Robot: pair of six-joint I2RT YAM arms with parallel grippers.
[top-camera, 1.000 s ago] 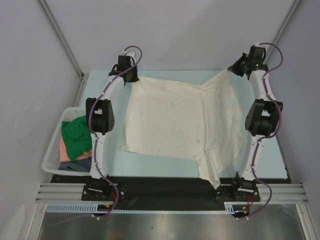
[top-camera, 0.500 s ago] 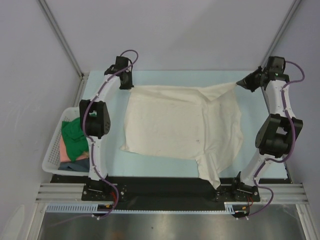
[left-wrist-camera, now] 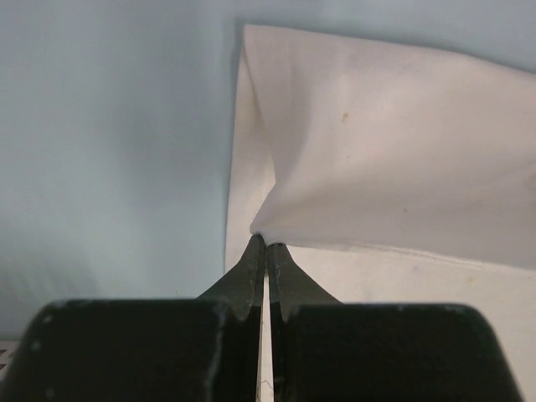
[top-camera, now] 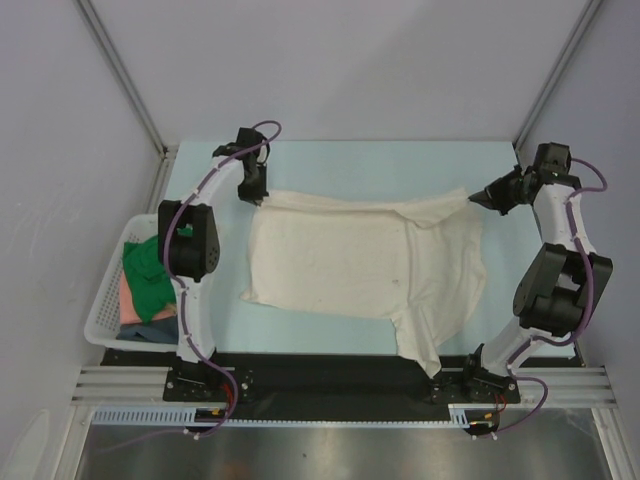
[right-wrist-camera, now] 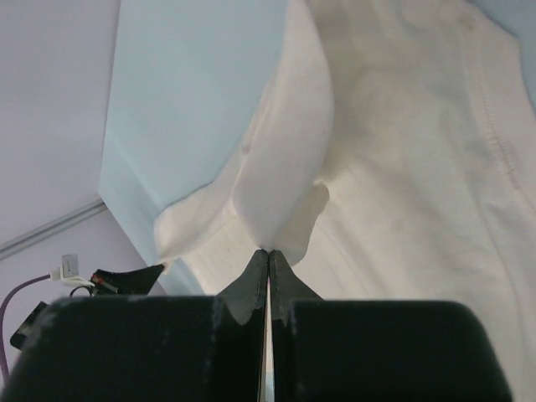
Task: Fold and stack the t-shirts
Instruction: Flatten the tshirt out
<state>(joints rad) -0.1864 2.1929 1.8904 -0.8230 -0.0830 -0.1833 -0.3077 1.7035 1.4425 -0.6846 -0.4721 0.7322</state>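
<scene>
A large cream t-shirt (top-camera: 350, 255) lies spread on the pale blue table. My left gripper (top-camera: 258, 196) is shut on its far left corner, which shows pinched at the fingertips in the left wrist view (left-wrist-camera: 266, 239). At the far right, my right gripper (top-camera: 476, 200) is shut on the other far corner (right-wrist-camera: 269, 249), and the far edge runs taut between the two. The cream cloth (left-wrist-camera: 394, 142) folds over itself near that edge. Green (top-camera: 150, 270), pink (top-camera: 126, 295) and dark blue (top-camera: 150, 330) t-shirts lie bunched in the basket.
A white lattice basket (top-camera: 105, 318) stands at the table's left edge beside the left arm. A sleeve of the cream shirt (top-camera: 425, 350) hangs toward the near edge by the right arm's base. Grey walls close in both sides.
Both grippers have drawn the shirt's far edge toward the near side, folding it over. The right gripper has also moved slightly to the right, pulling the edge straight.
</scene>
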